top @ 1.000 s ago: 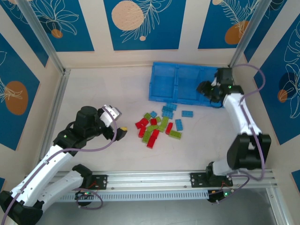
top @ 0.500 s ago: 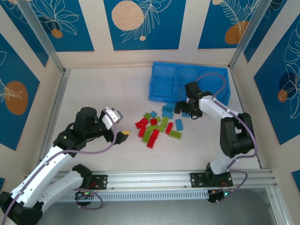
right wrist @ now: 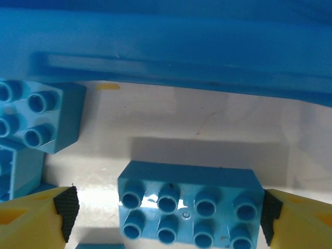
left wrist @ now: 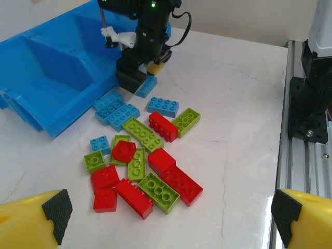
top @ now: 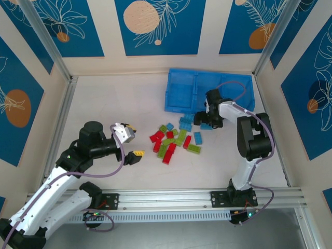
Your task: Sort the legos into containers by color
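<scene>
The left pincer (top: pixel 132 141) is hanging wide open and empty beside the mixed lego pile (top: pixel 171 141) on the counter (top: pixel 104 98). I am straddling a light-blue eight-stud brick (right wrist: pixel 189 205) with the right pincer (top: pixel 207 123), spread and gripping nothing; centring looks advisable before closing, as neighbouring blue bricks (right wrist: pixel 36 114) and the bin wall (right wrist: pixel 166 52) are crowding it.

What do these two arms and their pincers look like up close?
The left arm and right arm are white links with chunky black joints, each with a thin greyish-purple cable. The left pincer and right pincer have yellow fingers tipped with black pads.
</scene>
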`<state>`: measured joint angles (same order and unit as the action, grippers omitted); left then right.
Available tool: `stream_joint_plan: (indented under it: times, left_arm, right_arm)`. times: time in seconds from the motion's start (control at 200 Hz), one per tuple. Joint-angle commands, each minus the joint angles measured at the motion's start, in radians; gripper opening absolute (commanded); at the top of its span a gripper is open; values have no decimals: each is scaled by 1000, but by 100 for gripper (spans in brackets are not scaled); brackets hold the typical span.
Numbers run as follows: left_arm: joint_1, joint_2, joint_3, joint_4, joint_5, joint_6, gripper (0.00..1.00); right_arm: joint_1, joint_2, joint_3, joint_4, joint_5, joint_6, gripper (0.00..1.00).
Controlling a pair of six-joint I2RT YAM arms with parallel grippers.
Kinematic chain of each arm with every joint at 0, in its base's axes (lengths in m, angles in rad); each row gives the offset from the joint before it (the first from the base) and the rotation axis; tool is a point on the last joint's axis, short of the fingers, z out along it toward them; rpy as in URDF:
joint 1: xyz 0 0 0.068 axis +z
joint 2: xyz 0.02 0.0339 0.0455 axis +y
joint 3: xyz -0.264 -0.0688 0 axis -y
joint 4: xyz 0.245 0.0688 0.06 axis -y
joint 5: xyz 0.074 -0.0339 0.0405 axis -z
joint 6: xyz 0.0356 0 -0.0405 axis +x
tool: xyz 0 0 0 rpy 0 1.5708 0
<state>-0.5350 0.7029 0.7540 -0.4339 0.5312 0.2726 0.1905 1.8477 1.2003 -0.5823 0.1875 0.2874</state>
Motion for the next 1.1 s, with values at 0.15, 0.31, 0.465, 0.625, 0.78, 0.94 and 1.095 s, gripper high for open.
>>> stream_joint_plan:
  times: [0.15,0.31,0.465,0.625,0.78,0.94,1.095]
  left_arm:
    - [-3,-2,-7,5,-16,27,100]
    - [-3,0,-6,3,-29,28,100]
    - [-2,-2,-5,1,-48,27,100]
    - [-3,-1,-5,2,-64,27,100]
    - [-3,-6,-6,11,-32,27,100]
    - [-3,-36,-26,71,51,4,100]
    - [-3,-44,-30,110,14,-45,100]
  right_arm:
    - [22,27,15,-62,96,31,76]
    - [35,-24,-24,-40,127,48,59]
    - [35,-190,-92,16,108,83,51]
    - [-2,-426,-139,68,92,139,48]
    - [-183,-544,-136,156,3,211,46]
    - [-342,-341,88,112,-115,239,45]
    - [-392,-99,299,54,-129,265,45]
